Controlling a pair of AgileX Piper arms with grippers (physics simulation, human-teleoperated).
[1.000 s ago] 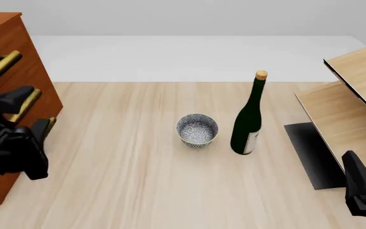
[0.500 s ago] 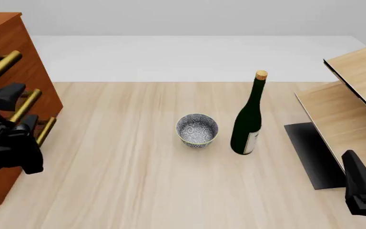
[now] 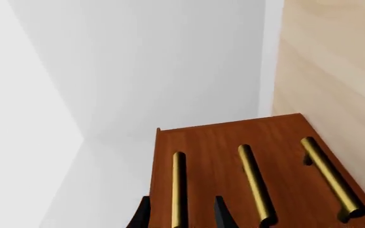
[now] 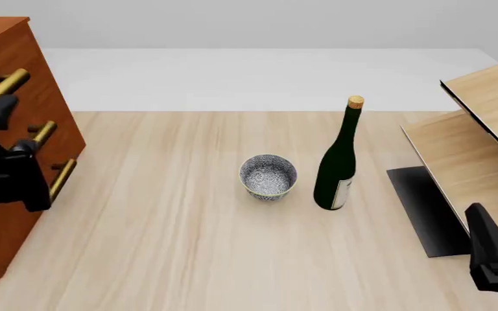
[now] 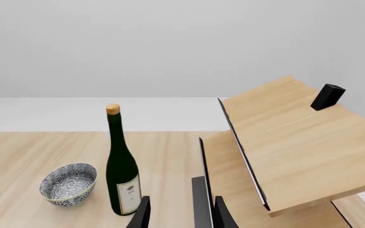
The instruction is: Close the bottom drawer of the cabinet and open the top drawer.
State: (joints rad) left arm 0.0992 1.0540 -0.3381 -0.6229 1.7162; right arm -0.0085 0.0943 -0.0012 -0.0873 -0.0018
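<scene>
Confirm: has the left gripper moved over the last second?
Yes. In the front view the left gripper has climbed the cabinet front, from the lower handles toward the top drawer's handle. Bowl and bottle unmoved.

1. Table: light wood grain, planks running away from the camera.
2. Beyond the far edge: flat pale grey-white floor, plain grey wall behind it.
3. Right side: pale wood slanted furniture with thin dark edges, standing on a black base.
4. Light even, shadows soft.
</scene>
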